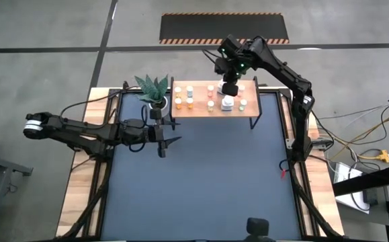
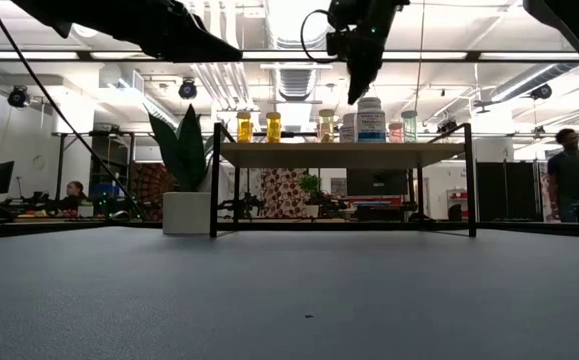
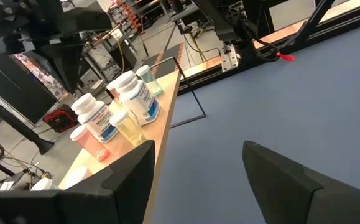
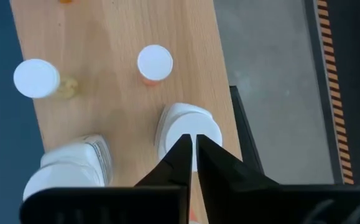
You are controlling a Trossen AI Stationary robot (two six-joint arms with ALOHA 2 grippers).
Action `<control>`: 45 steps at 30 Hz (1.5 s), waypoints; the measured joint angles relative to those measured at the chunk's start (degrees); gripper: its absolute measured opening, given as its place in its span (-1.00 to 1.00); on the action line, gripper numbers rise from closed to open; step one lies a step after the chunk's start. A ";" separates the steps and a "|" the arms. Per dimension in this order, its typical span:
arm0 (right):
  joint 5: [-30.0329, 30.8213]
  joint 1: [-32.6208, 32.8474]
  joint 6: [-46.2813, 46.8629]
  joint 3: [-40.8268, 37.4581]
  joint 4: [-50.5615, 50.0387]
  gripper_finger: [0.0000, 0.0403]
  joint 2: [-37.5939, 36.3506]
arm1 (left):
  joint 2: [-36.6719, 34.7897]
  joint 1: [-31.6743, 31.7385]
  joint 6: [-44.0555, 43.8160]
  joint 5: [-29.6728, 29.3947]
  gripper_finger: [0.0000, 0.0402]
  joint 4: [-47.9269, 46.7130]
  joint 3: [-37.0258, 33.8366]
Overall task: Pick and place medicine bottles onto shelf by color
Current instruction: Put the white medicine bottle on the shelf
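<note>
The light-wood shelf (image 1: 201, 111) stands on black legs at the table's far edge. It carries several small white-capped bottles: orange ones (image 1: 184, 102) at its left, pinkish ones (image 1: 211, 89) in the middle, and two larger white bottles (image 2: 371, 120). My right gripper (image 4: 192, 149) is shut, points down and stands right over the cap of one large white bottle (image 4: 189, 134); it holds nothing. My left gripper (image 3: 198, 165) is open and empty, above the table left of the shelf (image 1: 170, 134). The bottles also show in the left wrist view (image 3: 120, 109). My right gripper's shut fingertips (image 4: 183, 152) come from above, pointing down, at the top of the large white bottle's cap (image 4: 186, 124). The bottle stands upright on the shelf. I cannot tell whether the tips touch the cap.
A green plant in a white pot (image 1: 154, 94) stands by the shelf's left end, next to my left gripper. The dark blue tabletop (image 1: 214, 181) lies in front of the shelf. People and gear show in the room behind.
</note>
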 joint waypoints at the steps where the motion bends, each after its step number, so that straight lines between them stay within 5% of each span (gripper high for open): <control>1: -0.02 0.00 0.00 -0.22 0.24 -0.95 0.00 | 0.00 0.00 0.00 0.00 0.13 0.00 0.00; 10: 1.80 0.00 -2.14 -3.82 1.16 -0.96 0.07 | 0.00 0.00 0.00 0.00 0.13 -0.04 0.00; 19: 2.08 0.13 -18.72 -3.81 -2.95 -0.96 -0.62 | 0.00 0.00 0.00 -0.47 0.13 -0.08 0.00; 35: 6.31 0.81 -10.23 -3.82 -1.96 -0.96 -3.36 | 0.00 0.02 -0.02 -1.25 0.13 -0.93 0.00; 45: -1.74 0.72 -5.57 -3.86 -5.86 -0.96 -3.89 | 0.00 0.02 -0.09 -1.49 0.13 -1.01 0.00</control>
